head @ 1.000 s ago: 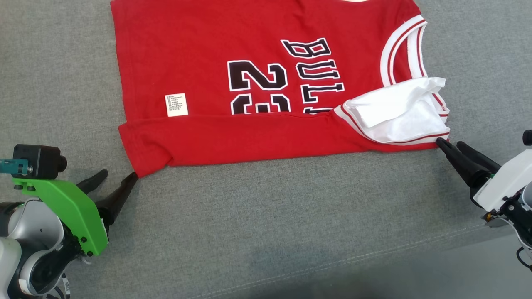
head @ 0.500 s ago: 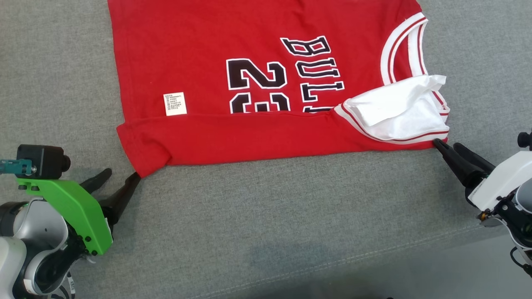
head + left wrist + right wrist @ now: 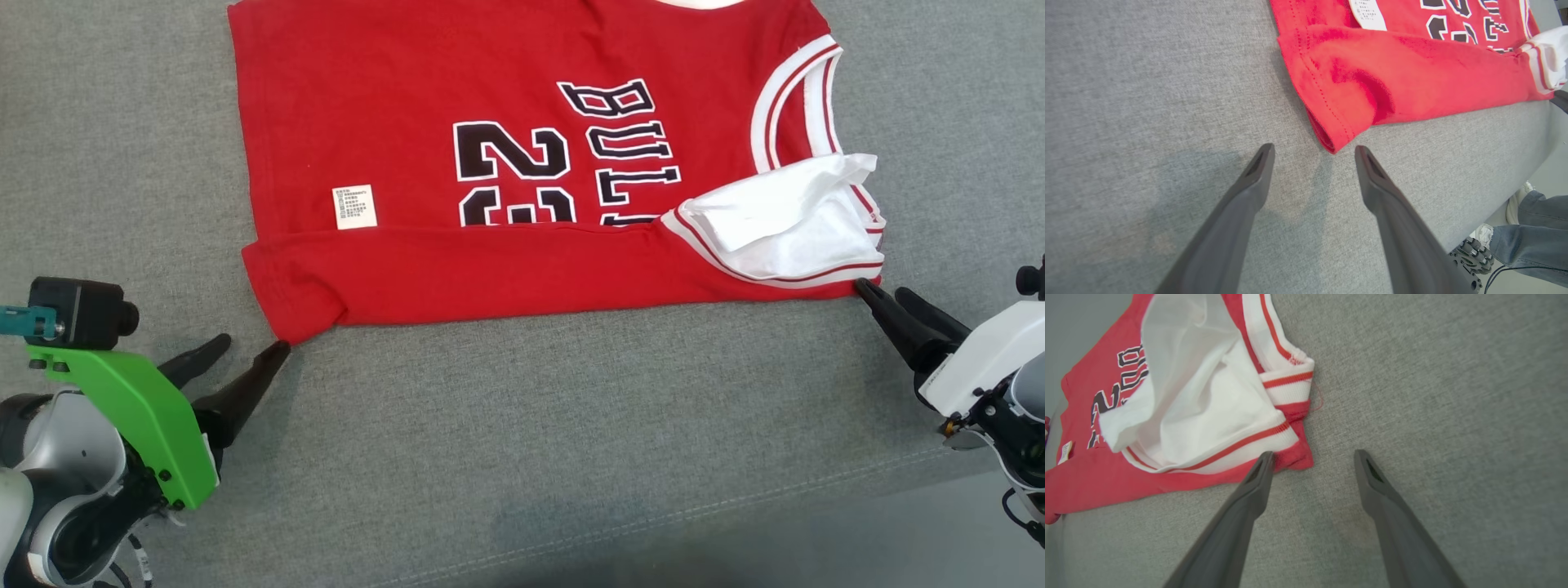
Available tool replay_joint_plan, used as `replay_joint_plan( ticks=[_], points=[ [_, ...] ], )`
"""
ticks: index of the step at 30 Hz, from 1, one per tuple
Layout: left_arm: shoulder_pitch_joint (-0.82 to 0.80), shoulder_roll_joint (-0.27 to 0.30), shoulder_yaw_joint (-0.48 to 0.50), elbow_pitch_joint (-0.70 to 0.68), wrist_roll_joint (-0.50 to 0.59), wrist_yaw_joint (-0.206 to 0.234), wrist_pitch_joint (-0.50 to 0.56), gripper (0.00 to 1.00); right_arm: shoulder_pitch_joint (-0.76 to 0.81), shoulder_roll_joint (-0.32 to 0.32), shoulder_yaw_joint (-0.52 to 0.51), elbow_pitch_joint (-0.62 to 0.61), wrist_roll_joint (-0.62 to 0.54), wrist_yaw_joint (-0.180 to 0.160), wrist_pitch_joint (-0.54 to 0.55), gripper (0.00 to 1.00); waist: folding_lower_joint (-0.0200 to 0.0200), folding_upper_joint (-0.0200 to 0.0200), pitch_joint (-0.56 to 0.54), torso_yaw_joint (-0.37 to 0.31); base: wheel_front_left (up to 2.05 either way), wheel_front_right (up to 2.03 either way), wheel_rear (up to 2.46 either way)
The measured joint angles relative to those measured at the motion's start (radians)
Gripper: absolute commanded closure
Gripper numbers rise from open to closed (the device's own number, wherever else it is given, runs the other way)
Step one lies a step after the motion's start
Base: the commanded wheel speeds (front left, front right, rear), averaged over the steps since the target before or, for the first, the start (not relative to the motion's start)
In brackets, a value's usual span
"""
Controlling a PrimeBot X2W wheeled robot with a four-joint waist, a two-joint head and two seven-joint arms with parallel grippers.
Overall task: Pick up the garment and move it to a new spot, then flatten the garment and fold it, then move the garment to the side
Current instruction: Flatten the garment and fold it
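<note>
The garment [image 3: 522, 163] is a red jersey with black "23" lettering and white trim. It lies flat on the grey surface with its near edge folded over, and a white lining shows at the armhole [image 3: 784, 220]. My left gripper [image 3: 251, 345] is open beside the near left corner. In the left wrist view that corner [image 3: 1333, 143] sits just ahead of the open left gripper [image 3: 1314, 149]. My right gripper [image 3: 882, 288] is open at the near right corner. In the right wrist view, one finger of the right gripper [image 3: 1314, 453] meets the garment's red hem [image 3: 1294, 457].
The grey fabric surface [image 3: 571, 425] runs wide on all sides, with a seam near its front edge [image 3: 735, 498]. A white care label [image 3: 354, 207] is sewn on the jersey. A person's jeans and shoe [image 3: 1527, 241] show beyond the surface's edge.
The whole head picture has shifted a little, so the camera moved. Both grippers stay open at the garment's near corners.
</note>
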Motion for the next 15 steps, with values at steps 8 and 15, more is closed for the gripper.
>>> replay_joint_plan(
  ticks=[8, 15],
  points=[
    [0.000, -0.038, -0.025, -0.018, -0.028, 0.000, 0.012, 0.00, -0.020, 0.001, 0.010, 0.006, -0.007, 0.002, 0.001, 0.00, 0.0000, 0.0000, 0.004, 0.004, 0.00, 0.00, 0.00],
    [-0.010, -0.045, -0.020, 0.009, -0.020, 0.008, 0.013, 0.00, -0.048, 0.009, 0.017, 0.008, -0.020, 0.005, 0.002, 0.00, 0.0000, 0.0000, 0.024, -0.006, 0.00, 0.00, 0.00]
  ],
)
